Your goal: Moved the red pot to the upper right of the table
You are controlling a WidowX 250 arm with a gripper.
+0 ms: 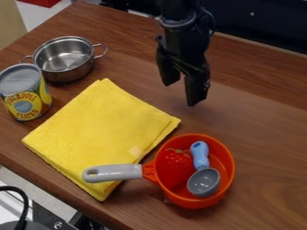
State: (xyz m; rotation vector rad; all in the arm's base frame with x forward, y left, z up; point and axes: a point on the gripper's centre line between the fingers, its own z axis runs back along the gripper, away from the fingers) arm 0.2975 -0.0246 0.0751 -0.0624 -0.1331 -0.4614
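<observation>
Camera view: jaws point(183, 91) parted, seemingly empty; yellow cloth point(105, 128) lies between steel pot point(67, 74) and red pot point(227, 168).

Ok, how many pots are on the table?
2. The silver pot is at the upper left, next to the can. The red pot is lower right, with a scoop in it.

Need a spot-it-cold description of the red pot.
On the wooden table, find the folded yellow cloth. The red pot sits by its lower-right edge, its grey handle reaching over the cloth. Unlike the steel pot with two loop handles, it has one long handle and a scoop inside.
</observation>
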